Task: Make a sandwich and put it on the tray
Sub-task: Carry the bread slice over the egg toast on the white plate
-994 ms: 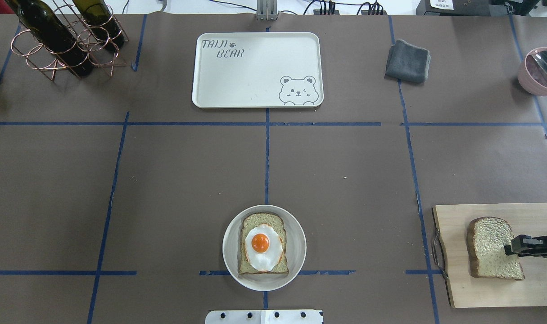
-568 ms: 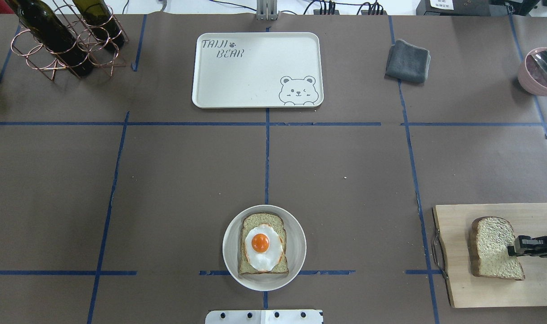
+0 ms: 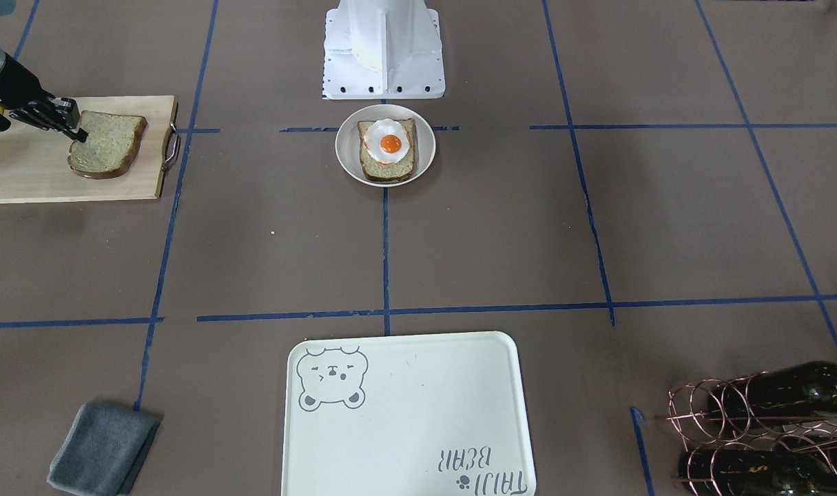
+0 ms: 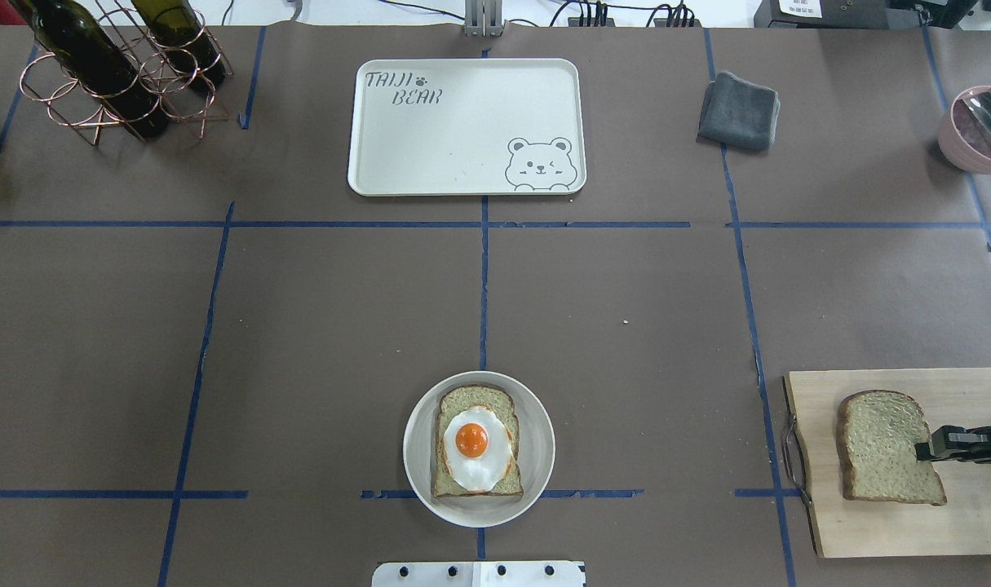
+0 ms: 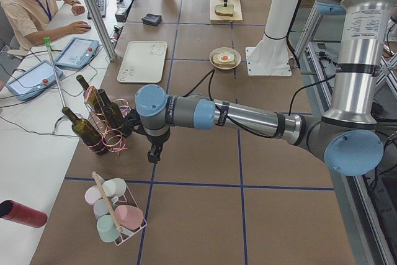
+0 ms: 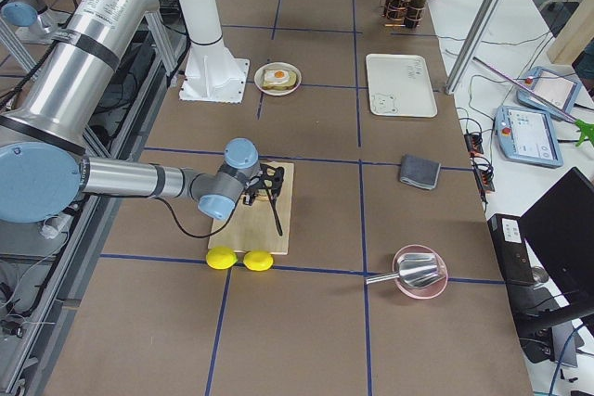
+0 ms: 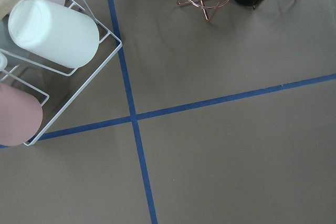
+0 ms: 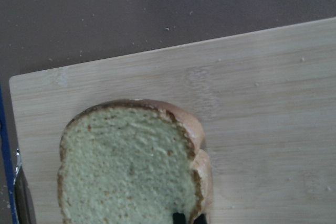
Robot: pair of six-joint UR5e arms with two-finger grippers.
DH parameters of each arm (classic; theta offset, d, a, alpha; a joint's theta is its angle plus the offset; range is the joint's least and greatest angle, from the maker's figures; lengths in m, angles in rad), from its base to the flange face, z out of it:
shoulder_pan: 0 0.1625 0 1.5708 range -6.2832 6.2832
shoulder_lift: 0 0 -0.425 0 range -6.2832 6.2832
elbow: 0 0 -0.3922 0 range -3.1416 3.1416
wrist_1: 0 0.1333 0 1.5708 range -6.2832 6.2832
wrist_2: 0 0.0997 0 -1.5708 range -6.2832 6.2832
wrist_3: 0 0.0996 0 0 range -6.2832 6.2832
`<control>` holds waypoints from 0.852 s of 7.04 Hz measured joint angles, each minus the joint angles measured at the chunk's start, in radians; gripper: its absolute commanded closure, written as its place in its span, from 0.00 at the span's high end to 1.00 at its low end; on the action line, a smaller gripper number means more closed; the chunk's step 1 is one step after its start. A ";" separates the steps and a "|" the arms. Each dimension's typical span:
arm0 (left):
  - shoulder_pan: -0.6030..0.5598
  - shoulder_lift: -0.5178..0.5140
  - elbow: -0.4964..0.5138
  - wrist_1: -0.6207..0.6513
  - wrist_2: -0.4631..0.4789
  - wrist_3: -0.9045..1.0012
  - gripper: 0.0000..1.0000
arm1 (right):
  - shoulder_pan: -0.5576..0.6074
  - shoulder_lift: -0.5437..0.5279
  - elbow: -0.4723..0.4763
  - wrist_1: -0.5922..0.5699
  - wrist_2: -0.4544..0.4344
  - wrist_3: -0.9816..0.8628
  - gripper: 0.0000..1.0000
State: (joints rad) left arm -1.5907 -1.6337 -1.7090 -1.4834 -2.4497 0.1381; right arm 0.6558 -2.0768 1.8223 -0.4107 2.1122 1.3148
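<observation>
The right claw (image 4: 923, 451) is pinched almost shut on the near crust edge of the loose bread slice (image 4: 882, 444). The wrist view shows only its two dark tips at that edge. A moment ago the slice looked narrower and brightly lit, as if tipped up. Now it looks wider, duller and flatter, and it sits a little nearer the handle end of the cutting board (image 4: 870, 530). I judge that the grip has taken and the slice is being levelled for carrying, so the top of the sandwich is in hand but not yet on its way.

Well apart, at the table (image 4: 626, 310) centre's near side, the other slice (image 4: 462, 399) lies on the round plate (image 4: 536, 489) with the egg (image 4: 479, 466) on top, unchanged. The tray (image 4: 462, 122) at the far side holds nothing.

Whether the held slice is clear of the board or still resting on it cannot be told. The overhead view cuts off the right arm at its edge. The left claw (image 5: 153, 153) shows only from the side, hanging high near the bottle rack (image 5: 102, 125), and I cannot tell how far open it is.
</observation>
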 measured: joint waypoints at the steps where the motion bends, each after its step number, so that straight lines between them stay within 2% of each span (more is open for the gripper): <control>1: 0.000 0.000 -0.001 0.000 0.000 0.000 1.00 | 0.000 -0.003 0.000 0.037 0.002 0.003 0.00; 4: 0.000 0.000 -0.001 0.000 0.000 0.000 1.00 | -0.002 0.031 0.003 0.176 0.024 0.092 0.00; 6: 0.000 -0.003 -0.002 0.000 0.000 0.000 1.00 | -0.008 0.185 0.009 0.211 0.032 0.264 0.00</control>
State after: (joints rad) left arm -1.5907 -1.6367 -1.7114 -1.4834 -2.4498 0.1381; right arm 0.6481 -1.8917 1.8310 -0.1999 2.1439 1.5785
